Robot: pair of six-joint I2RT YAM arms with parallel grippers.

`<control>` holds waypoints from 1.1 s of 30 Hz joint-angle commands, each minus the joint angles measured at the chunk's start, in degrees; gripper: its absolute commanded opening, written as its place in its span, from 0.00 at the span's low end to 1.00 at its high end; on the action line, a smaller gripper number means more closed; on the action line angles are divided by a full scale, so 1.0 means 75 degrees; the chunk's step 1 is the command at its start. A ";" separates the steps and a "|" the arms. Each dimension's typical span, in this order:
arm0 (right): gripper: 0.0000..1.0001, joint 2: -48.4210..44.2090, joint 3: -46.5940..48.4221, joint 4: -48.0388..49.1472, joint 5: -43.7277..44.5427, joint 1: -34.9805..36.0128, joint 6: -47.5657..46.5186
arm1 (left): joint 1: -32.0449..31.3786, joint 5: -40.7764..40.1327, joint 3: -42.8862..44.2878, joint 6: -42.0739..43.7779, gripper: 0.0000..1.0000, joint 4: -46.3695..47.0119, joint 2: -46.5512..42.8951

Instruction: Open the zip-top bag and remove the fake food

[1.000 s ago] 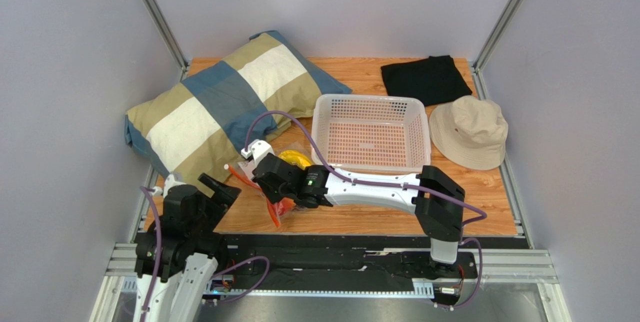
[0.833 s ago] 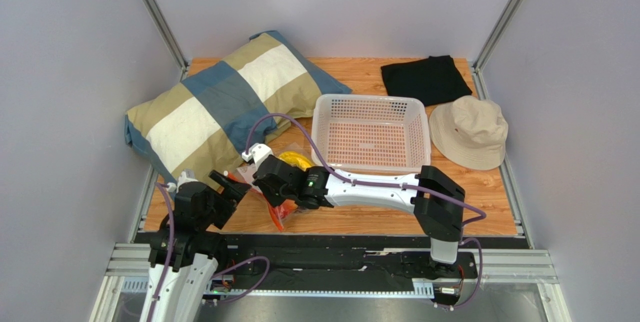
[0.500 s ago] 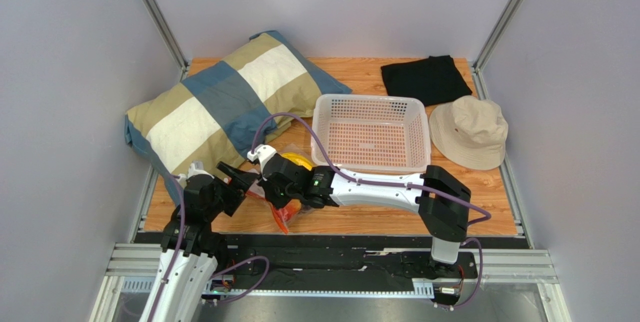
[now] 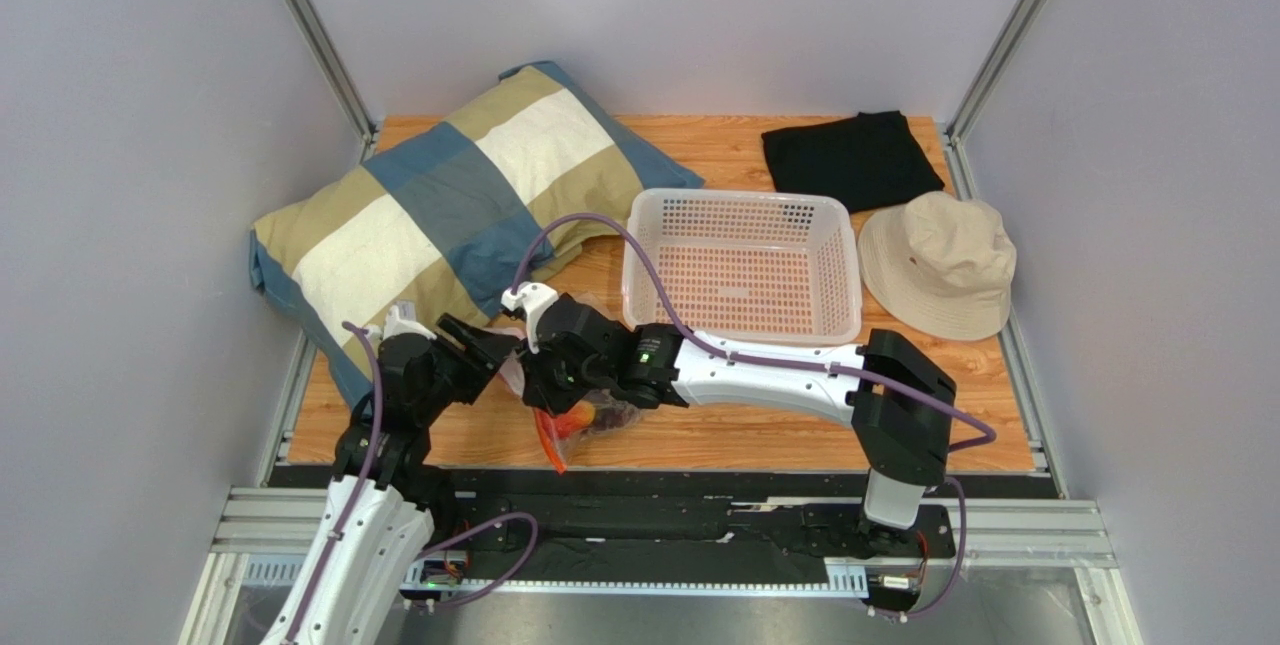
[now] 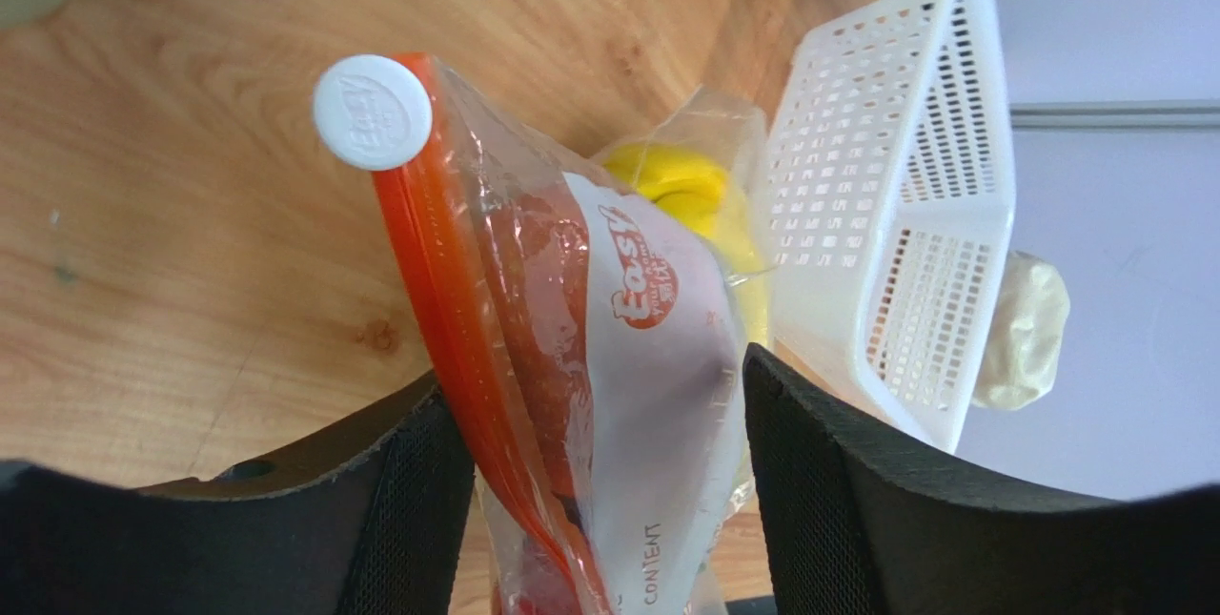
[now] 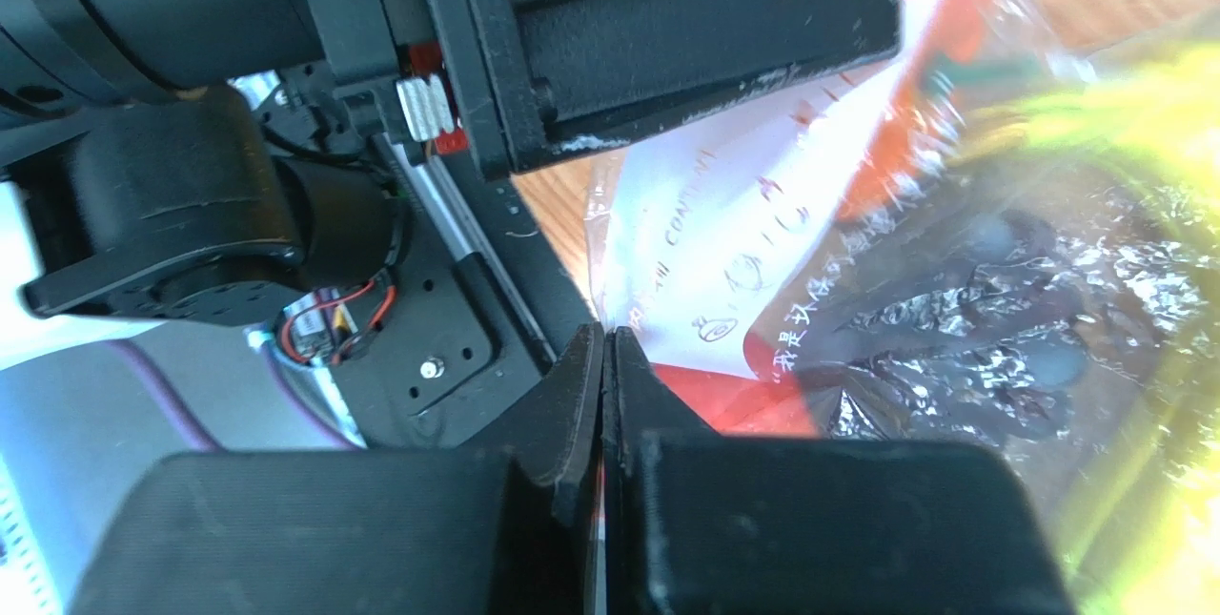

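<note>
The zip-top bag (image 5: 630, 358) is clear, with an orange-red zipper strip, a white slider (image 5: 373, 110) and a white label. It stands lifted off the table by the near left edge (image 4: 559, 432). Fake food is inside: yellow bananas (image 5: 685, 183), a red fruit (image 5: 537, 265) and dark purple grapes (image 6: 974, 336). My left gripper (image 5: 602, 501) straddles the bag's zipper end, jaws half closed, one pad against the orange strip and a small gap at the other. My right gripper (image 6: 604, 358) is shut on a thin edge of the bag (image 6: 745, 258).
A white perforated basket (image 4: 744, 267) stands just behind the bag. Beyond the left arm lies a checked pillow (image 4: 436, 218). A beige hat (image 4: 939, 267) and a black cloth (image 4: 852, 158) are at the back right. The left gripper's finger (image 6: 645, 29) looms close above the right jaws.
The left arm has swung forward and right until its jaws enclose the bag's end, and they have narrowed. The right gripper has kept its hold and shifted the bag slightly.
</note>
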 commanded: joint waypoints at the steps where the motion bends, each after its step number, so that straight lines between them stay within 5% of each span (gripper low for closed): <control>1: 0.00 -0.0527 -0.0060 0.0296 -0.0481 -0.0051 0.0168 | 0.0001 -0.0027 0.0257 0.0943 0.43 0.0780 -0.0213; 2: 0.00 -0.0562 -0.0096 0.0272 -0.0528 -0.0074 0.0157 | 0.0001 -0.0003 0.0351 0.1037 0.29 0.0803 -0.0213; 5: 0.06 -0.0761 -0.0201 0.0248 -0.0726 -0.0192 0.0157 | 0.0012 0.0067 0.0713 0.1656 0.13 0.0653 0.0043; 7: 0.22 -0.0948 -0.0201 0.0097 -0.0774 -0.0297 0.0110 | 0.0001 0.0102 0.0948 0.1904 0.03 0.0464 0.0360; 16: 0.83 -0.1956 0.0326 -0.1263 -0.1124 -0.0999 -0.1658 | 0.0001 0.1234 0.2319 0.4082 0.00 -0.0076 0.0337; 24: 0.90 -0.2285 0.0420 -0.1194 -0.3349 -0.2581 -0.2889 | 0.0001 0.3921 0.3842 0.6556 0.00 -0.0344 0.2057; 33: 0.92 -0.1957 0.0747 -0.1158 -0.4898 -0.2969 -0.4870 | 0.0001 0.6276 0.4769 0.7927 0.00 -0.1106 0.2892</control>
